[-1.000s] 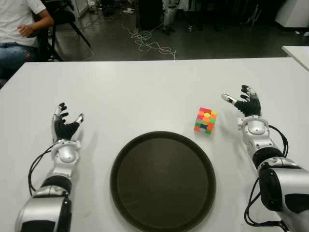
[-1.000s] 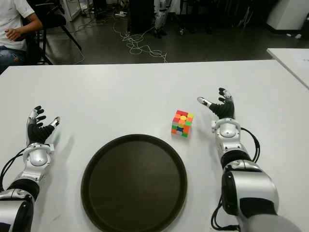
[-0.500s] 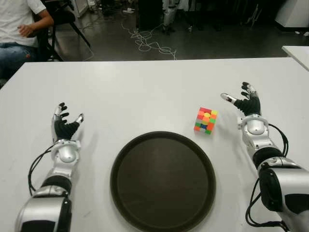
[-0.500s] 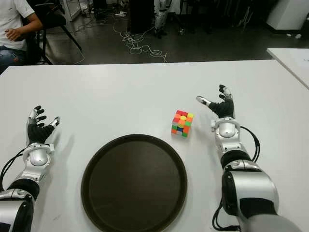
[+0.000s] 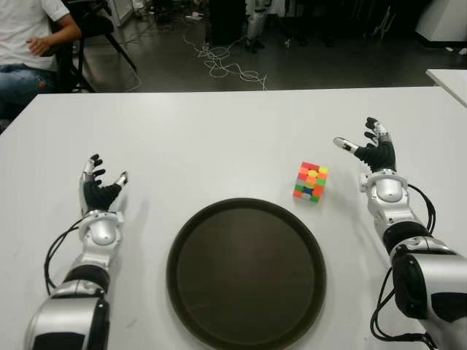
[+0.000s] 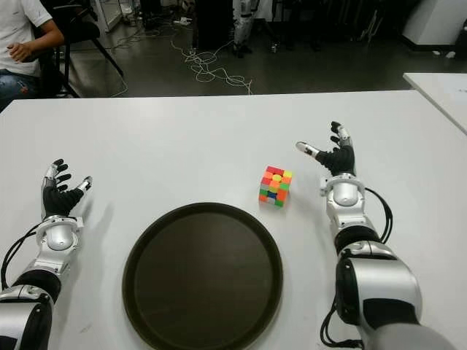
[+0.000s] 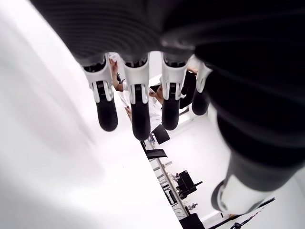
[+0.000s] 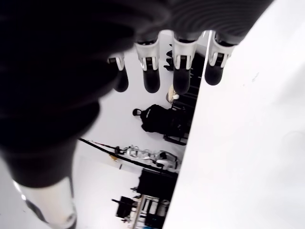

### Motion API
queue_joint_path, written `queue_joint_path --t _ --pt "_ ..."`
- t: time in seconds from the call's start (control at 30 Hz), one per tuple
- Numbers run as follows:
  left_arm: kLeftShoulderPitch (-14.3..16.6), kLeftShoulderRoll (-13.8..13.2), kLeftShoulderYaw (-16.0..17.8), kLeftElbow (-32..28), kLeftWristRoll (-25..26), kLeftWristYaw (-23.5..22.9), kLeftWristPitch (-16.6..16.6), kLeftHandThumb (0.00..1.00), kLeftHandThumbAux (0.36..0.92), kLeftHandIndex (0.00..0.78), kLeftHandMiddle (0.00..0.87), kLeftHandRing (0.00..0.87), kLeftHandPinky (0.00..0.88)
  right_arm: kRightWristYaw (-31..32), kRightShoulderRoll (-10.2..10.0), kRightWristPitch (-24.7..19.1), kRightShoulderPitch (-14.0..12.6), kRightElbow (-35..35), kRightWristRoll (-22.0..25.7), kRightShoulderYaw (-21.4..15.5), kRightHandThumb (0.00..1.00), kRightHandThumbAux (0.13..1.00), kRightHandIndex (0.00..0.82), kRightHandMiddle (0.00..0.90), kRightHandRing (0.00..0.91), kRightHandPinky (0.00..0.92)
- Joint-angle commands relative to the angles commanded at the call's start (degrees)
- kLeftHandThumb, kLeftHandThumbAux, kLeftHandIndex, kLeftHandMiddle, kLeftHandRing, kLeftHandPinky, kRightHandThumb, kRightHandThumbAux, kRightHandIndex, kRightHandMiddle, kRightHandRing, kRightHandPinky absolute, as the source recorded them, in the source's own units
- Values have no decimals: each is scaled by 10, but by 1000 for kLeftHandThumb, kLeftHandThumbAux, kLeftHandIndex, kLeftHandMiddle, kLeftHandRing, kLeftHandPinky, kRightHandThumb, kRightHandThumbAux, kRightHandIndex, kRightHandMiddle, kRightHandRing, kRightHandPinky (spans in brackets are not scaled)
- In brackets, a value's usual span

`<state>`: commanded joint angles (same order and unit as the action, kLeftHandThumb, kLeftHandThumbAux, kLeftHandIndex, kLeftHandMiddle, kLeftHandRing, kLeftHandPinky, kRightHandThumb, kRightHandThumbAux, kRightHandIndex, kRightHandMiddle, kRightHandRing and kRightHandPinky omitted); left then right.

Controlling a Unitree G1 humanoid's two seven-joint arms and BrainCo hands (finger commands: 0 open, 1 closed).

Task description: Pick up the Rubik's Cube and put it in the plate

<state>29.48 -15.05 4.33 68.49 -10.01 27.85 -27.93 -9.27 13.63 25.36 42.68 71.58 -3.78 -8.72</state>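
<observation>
The Rubik's Cube (image 5: 311, 181) sits on the white table (image 5: 219, 138), just beyond the right rim of the dark round plate (image 5: 246, 271). My right hand (image 5: 370, 149) is to the right of the cube and slightly farther back, apart from it, fingers spread and holding nothing. In its wrist view the fingers (image 8: 181, 67) stretch out with only table and room behind them. My left hand (image 5: 98, 182) shows at the table's left, open, well left of the plate. Its fingers (image 7: 137, 100) are straight in the left wrist view.
A person (image 5: 33, 44) sits on a chair beyond the table's far left corner. Cables (image 5: 226, 65) lie on the dark floor behind the table. Another white table's corner (image 5: 449, 76) shows at the right edge.
My right hand has crept a little farther from me and slightly right, still open. The cube, the plate and my left hand have not moved.
</observation>
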Motion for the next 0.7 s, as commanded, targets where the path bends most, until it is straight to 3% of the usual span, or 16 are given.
queue_joint_path --t 0.4,0.7 --pt "0 0 -1 0 0 -4 2 110 730 106 166 175 199 26 7 59 -19 -39 -18 26 0 776 115 130 107 80" --pt "0 0 -2 -1 -2 0 0 113 733 113 165 174 199 44 17 72 -33 -69 -29 42 0 732 114 122 108 86"
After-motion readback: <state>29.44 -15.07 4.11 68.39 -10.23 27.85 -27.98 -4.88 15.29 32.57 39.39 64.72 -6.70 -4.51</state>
